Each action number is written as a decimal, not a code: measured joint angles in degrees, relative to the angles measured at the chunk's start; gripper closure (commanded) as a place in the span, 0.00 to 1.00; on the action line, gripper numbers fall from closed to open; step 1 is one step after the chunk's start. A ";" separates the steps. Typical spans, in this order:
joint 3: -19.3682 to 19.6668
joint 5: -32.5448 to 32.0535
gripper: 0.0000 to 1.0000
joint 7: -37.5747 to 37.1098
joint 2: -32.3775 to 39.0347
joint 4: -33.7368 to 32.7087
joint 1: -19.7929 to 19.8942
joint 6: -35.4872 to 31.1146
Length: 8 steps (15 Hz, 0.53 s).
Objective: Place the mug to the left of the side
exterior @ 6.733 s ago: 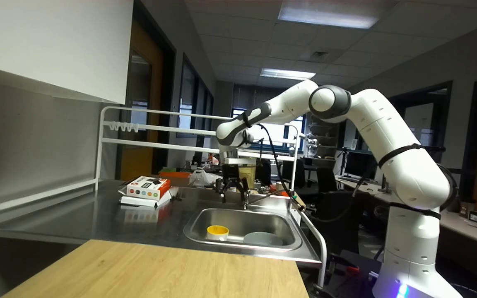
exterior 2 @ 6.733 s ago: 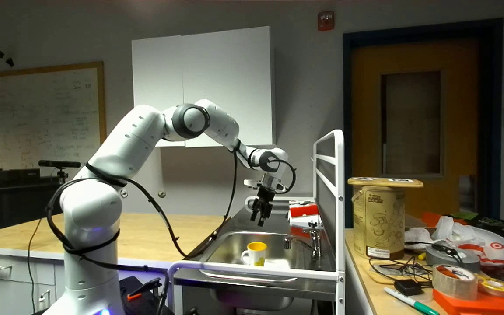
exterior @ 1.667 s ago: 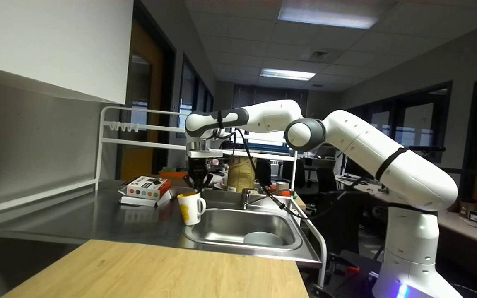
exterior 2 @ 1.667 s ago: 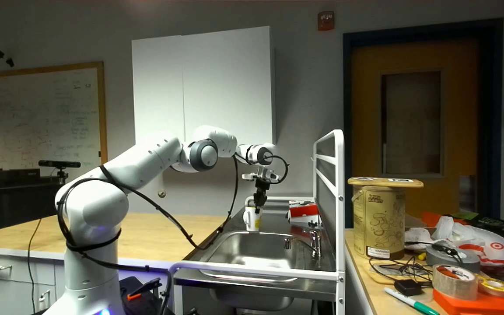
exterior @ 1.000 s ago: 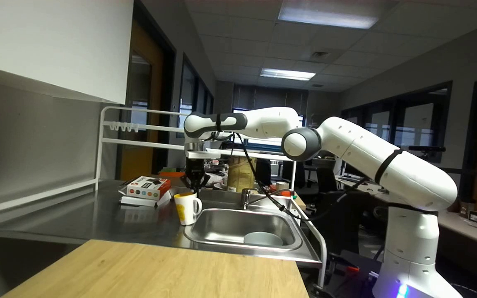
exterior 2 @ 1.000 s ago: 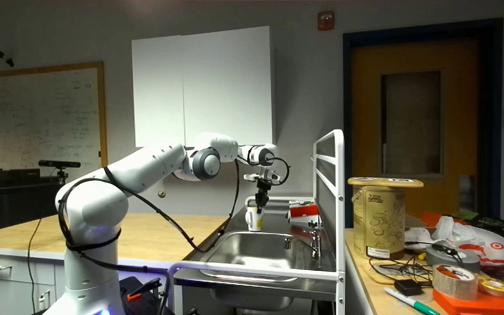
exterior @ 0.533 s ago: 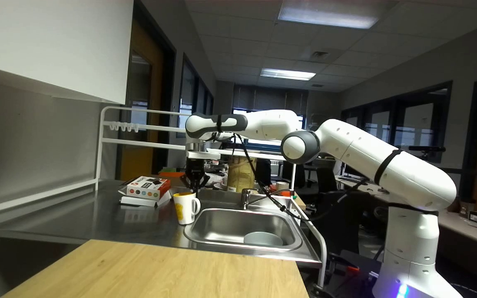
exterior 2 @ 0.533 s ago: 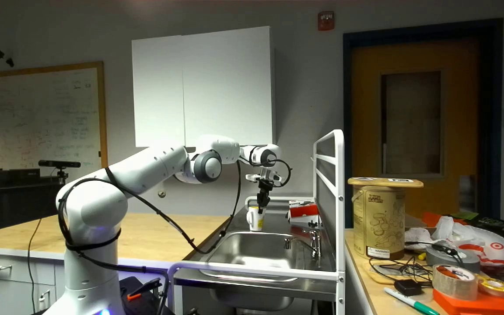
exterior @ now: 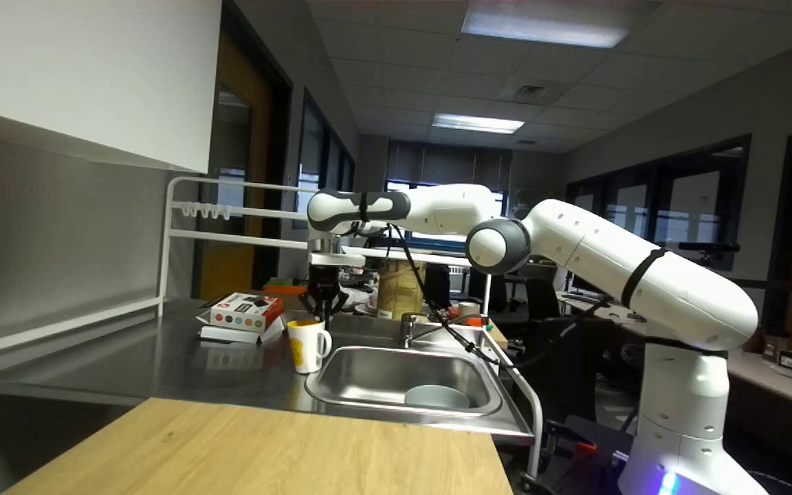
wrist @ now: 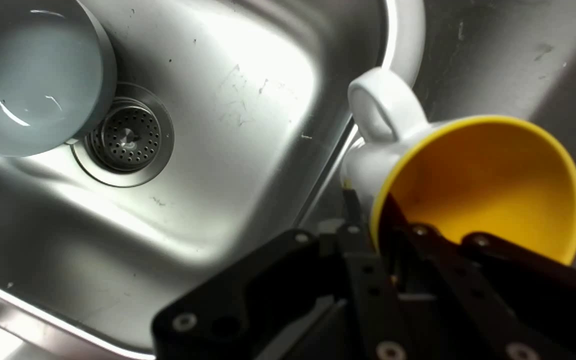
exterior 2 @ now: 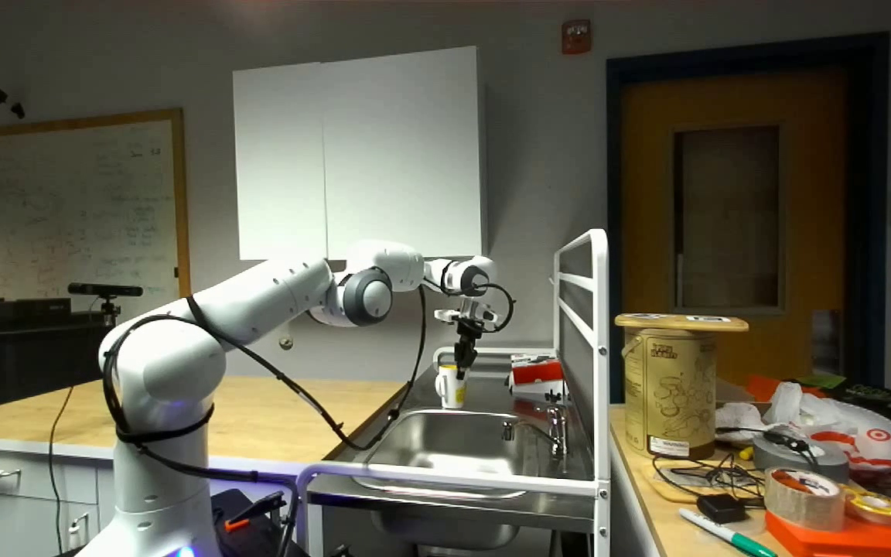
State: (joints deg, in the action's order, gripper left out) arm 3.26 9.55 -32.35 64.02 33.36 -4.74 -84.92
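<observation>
The white mug (exterior: 310,349) with yellow inside stands close by the left edge of the steel sink (exterior: 430,364), over the counter (exterior: 162,364). It leans slightly in that exterior view and looks upright in another, where the mug (exterior 2: 449,393) is past the sink's far rim. Whether its base touches the counter is unclear. In the wrist view my gripper (wrist: 370,200) straddles the mug's wall: one of the fingers (wrist: 352,207) is outside, the other inside, partly in shadow. Both are close to the wall; whether they press on it cannot be seen. The handle points toward the sink.
A grey bowl (exterior: 437,397) lies in the sink beside the drain (wrist: 130,135). A red-and-white box (exterior: 245,313) is further back on the counter. The faucet (exterior: 408,330) rises behind the basin, and a white rail (exterior: 526,388) borders it. A wooden tabletop (exterior: 265,447) adjoins in front.
Several seconds ago the mug was inside the sink with my open gripper above. Now it is beside the sink, between the fingers. Over the last half second arm and mug have hardly moved.
</observation>
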 measured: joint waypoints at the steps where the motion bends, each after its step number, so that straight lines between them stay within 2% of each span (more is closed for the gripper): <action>1: 0.00 -0.02 0.48 -0.02 0.59 0.01 -0.05 0.00; 5: 0.01 -0.07 0.16 -0.03 2.95 0.00 -0.25 0.03; 7: 0.01 -0.08 0.03 -0.03 3.18 -0.12 -0.35 0.63; 8: 0.01 -0.09 0.00 -0.03 3.18 -0.31 -0.43 1.07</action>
State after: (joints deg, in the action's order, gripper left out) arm 3.27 9.46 -32.38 67.20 33.05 -5.17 -83.85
